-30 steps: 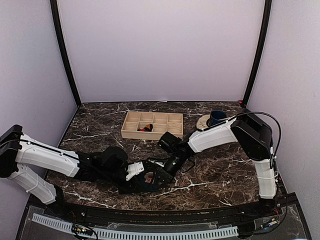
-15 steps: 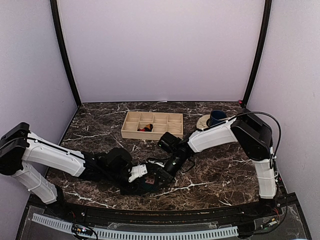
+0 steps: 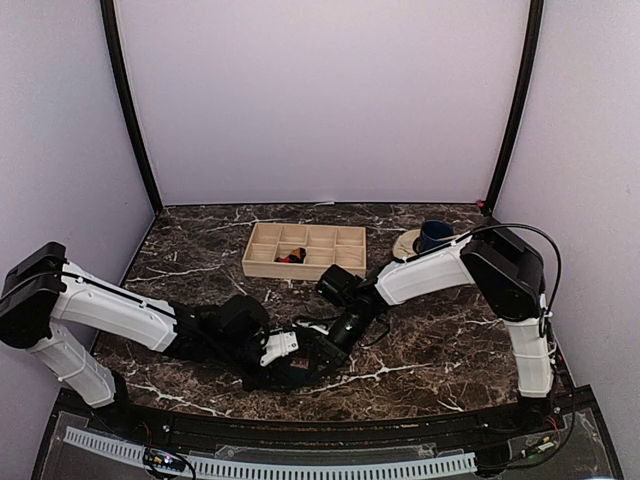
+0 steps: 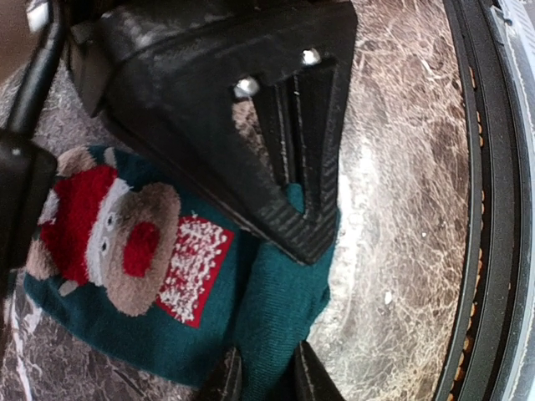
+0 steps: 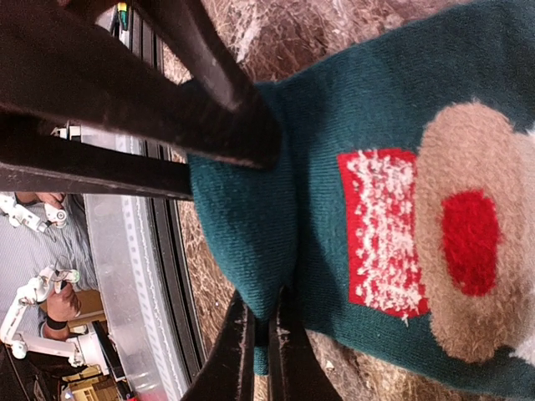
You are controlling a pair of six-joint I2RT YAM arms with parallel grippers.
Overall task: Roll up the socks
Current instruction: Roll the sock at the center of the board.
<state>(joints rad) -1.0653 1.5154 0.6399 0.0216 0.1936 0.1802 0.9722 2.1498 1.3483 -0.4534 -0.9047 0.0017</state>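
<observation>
Top view shows the left arm (image 3: 110,310) stretched low from the lower left toward bottom centre, wrist close over the table (image 3: 450,340). Shows the right arm (image 3: 430,272) bent at a high elbow on the right, then reaching down-left to meet it. Finds both arms on 1 teal sock (image 4: 167,326) lying at bottom centre near the front edge, red-and-white figure facing up.

Left wrist view puts the left fingers (image 4: 311,380) at the bottom edge, pinching a raised fold of sock between them. Right wrist view puts the right fingers (image 5: 236,351) at bottom centre, closed tight on the sock's end with only a sliver of teal between. Leaves a ridge of fabric bunched between the 2 grips.

Dark brown marble with white veins for the table; pale lilac walls (image 3: 320,100) on 3 sides. Beyond the arms, a wooden tray (image 3: 300,271) at centre, and to its right a blue cup (image 3: 436,234) on a plate (image 3: 405,246).

From above, hides the sock almost wholly under the 2 wrists. Cuts the left fingers off at the frame bottom. Leaves a dark-and-orange lump (image 3: 292,257) in 1 tray compartment too small to identify.
</observation>
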